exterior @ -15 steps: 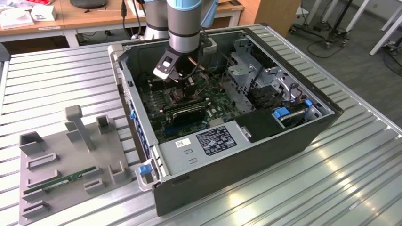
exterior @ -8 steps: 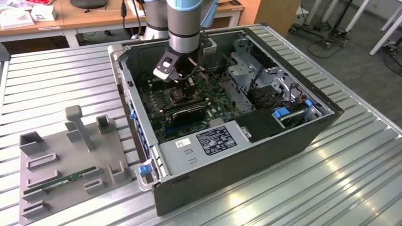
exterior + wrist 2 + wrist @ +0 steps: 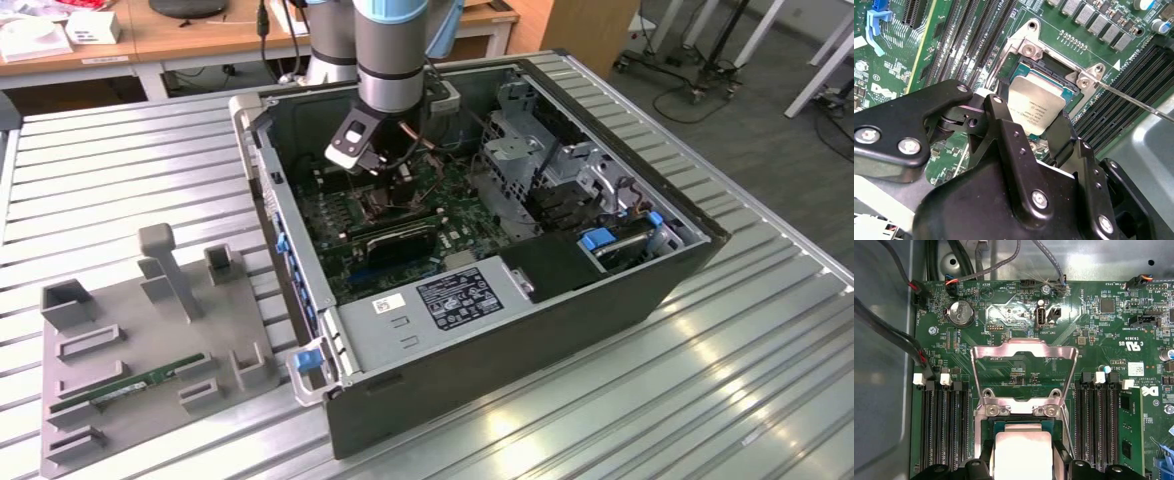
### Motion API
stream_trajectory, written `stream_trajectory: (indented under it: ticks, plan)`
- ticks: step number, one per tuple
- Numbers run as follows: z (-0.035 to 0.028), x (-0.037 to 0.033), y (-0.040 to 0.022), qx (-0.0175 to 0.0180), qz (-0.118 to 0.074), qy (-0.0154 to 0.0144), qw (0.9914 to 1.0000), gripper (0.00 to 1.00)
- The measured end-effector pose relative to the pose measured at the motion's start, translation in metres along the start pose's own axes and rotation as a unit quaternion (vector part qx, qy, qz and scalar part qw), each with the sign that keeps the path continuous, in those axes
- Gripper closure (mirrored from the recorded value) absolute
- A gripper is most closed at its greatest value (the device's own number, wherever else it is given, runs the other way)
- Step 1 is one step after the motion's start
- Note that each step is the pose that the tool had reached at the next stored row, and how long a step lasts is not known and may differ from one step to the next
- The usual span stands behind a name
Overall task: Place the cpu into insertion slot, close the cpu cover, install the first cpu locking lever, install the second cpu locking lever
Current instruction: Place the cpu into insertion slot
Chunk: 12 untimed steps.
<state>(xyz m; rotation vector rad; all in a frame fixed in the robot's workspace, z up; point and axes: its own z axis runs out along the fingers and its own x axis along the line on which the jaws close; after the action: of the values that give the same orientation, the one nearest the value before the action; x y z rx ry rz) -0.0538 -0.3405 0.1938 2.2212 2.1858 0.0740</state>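
The cpu [image 3: 1035, 105], a flat square chip with a silver-grey top, sits between the black fingers [image 3: 995, 114] of my gripper [image 3: 1029, 115], which is shut on it. It hangs just over the insertion slot [image 3: 1072, 93] on the green motherboard. In the first wrist view the cpu [image 3: 1023, 452] is held by the gripper [image 3: 1023, 460] right below the cpu cover [image 3: 1024, 346], which is swung open and lies back over the board. A thin wire locking lever [image 3: 1134, 102] sticks out from the socket corner. In the exterior view the gripper [image 3: 384, 165] reaches down into the open computer case [image 3: 400, 345].
Black memory slots [image 3: 944, 430] flank the socket on both sides. Cables [image 3: 889, 325] run along the case wall. Outside the case, a grey fixture plate [image 3: 127, 330] holds a green memory stick [image 3: 134, 385] on the ribbed metal table [image 3: 694, 400].
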Motion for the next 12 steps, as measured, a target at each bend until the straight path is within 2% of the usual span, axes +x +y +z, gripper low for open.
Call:
stream_trajectory:
  ticks: [12]
  plan:
    - [0.0006,0.0013,-0.001,0.0,0.001,-0.0001,1.0,0.45]
